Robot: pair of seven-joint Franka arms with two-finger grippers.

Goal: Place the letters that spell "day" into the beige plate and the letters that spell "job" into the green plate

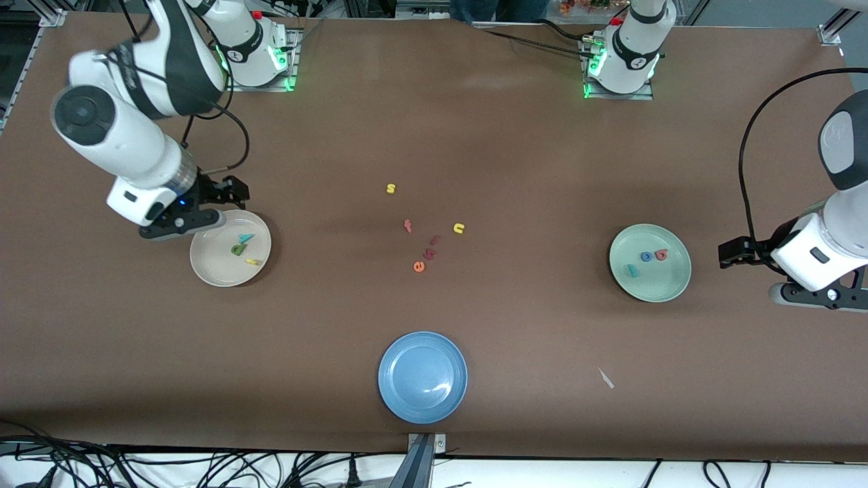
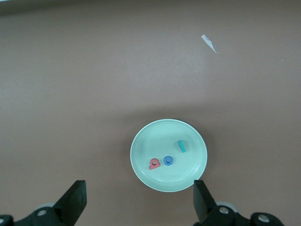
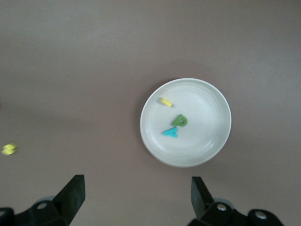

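Day letters, green d (image 1: 237, 250), yellow a (image 1: 253, 261), teal y (image 1: 245, 238), sit in beige plate (image 1: 205, 268) mid-left; job letters, teal j (image 1: 633, 271), blue o (image 1: 646, 256), red b (image 1: 660, 254), in green plate (image 1: 671, 288) mid-right. They look tiny, light, stiff; pinch across a stroke. Right gripper (image 1: 227, 192) over the beige rim, left gripper (image 1: 736, 252) waiting at right edge, both jaws apart, empty.

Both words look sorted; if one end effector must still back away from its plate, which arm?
Right: its open end effector hangs at the beige plate rim; the left end effector waits apart.

No legible text or labels.
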